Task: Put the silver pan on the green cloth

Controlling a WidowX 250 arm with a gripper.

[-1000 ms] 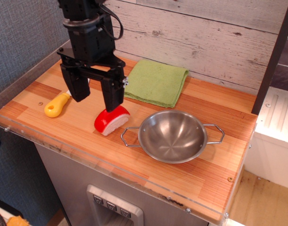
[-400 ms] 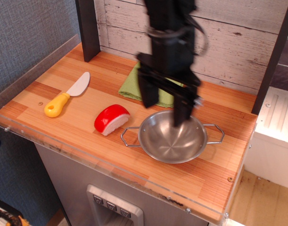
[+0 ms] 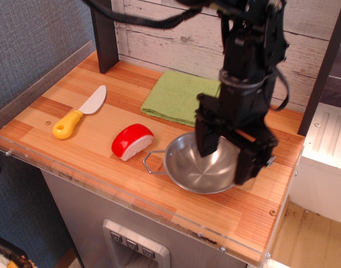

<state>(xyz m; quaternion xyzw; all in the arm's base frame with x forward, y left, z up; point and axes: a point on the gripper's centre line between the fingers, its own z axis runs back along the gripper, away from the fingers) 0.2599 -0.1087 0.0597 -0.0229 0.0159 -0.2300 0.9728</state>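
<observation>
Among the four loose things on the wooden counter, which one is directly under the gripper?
The round silver steel pan; the open black gripper hangs over its right side, while cloth, toy and knife lie left.

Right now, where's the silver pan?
The silver pan sits on the wooden counter near its front edge, right of the red-and-white toy, in front of the green cloth, under the open gripper.

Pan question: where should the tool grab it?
Best on the right rim of the pan, coming straight down from above. The pan sits upright and shallow, so one finger can go inside the thin rim and one outside. The open tool already hangs over that side. The wire handle looks thin, probably harder to pinch.
</observation>
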